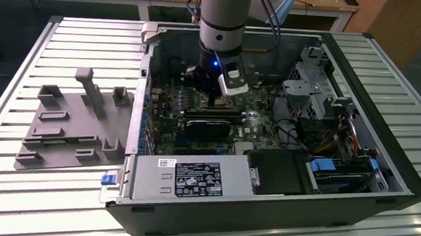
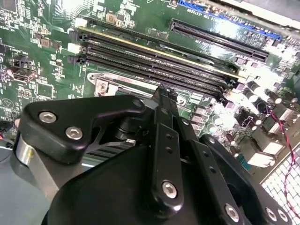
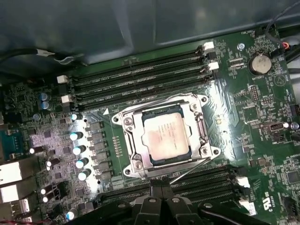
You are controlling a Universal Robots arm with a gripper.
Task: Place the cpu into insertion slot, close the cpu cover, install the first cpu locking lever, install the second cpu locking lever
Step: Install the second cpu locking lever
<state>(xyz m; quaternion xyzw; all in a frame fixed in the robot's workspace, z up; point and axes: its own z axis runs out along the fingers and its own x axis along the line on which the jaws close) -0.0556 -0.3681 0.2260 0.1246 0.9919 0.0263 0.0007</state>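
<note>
First wrist view looks down on a green motherboard (image 3: pixel 243 108) with the cpu (image 3: pixel 165 137), a pale silver square chip, lying flat in its socket. The cpu cover (image 3: pixel 165 136), a thin silvery metal frame, lies closed around the chip, which shows through the frame's square window. Long black memory slots (image 3: pixel 140 77) run along one side of the socket, and another set runs along the opposite side, next to the gripper (image 3: pixel 161 199). The gripper's black linkage sits close to the socket's edge, near a thin metal lever (image 3: pixel 197 169) that slants along that side. The jaws are pressed together, with nothing between them.

Exterior view shows an open computer case (image 1: pixel 264 203) lying on a slatted metal worktop (image 1: pixel 91 39), with the robot arm (image 1: pixel 224 14) reaching straight down into it. A grey plastic fixture (image 1: pixel 71 126) sits on the worktop to the exterior view's left of the case.
</note>
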